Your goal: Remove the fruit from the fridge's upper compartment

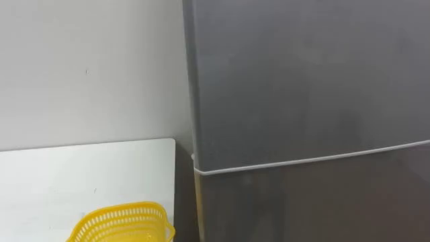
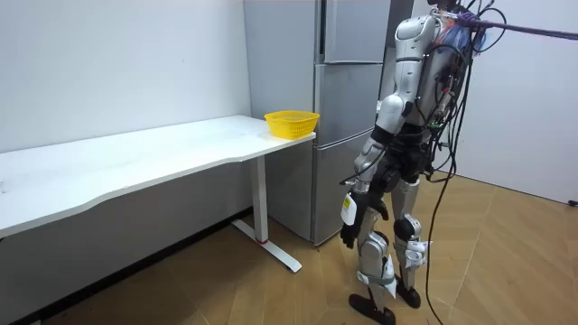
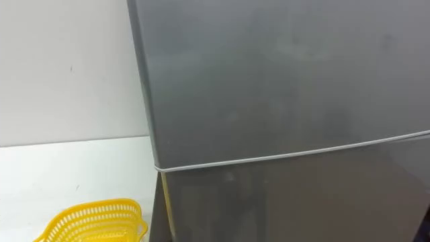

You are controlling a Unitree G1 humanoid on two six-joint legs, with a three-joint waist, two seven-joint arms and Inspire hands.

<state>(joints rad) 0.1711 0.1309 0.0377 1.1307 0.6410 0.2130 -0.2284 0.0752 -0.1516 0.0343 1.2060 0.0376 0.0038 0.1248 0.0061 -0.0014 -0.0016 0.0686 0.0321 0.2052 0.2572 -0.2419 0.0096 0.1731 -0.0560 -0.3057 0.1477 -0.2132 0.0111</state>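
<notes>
Upper fridge door (image 1: 302, 81) is shut, so whatever is to be fetched lies out of sight behind it. The door is a plain grey panel with no handle to be seen, ending at the pale seam (image 1: 309, 161) above the lower door (image 1: 316, 208). The robot stands close before the fridge. To its left is the white surface (image 1: 80, 175), which carries a yellow basket (image 1: 121, 225) at the end next to the fridge. In the room view the left hand (image 2: 348, 217) hangs beside the thigh, well below that seam; whether it is spread or closed I cannot tell. The door therefore lies up and forward of the hand. I judge a long upward reach comes first, toward whichever vertical edge swings free, which the views do not show.
</notes>
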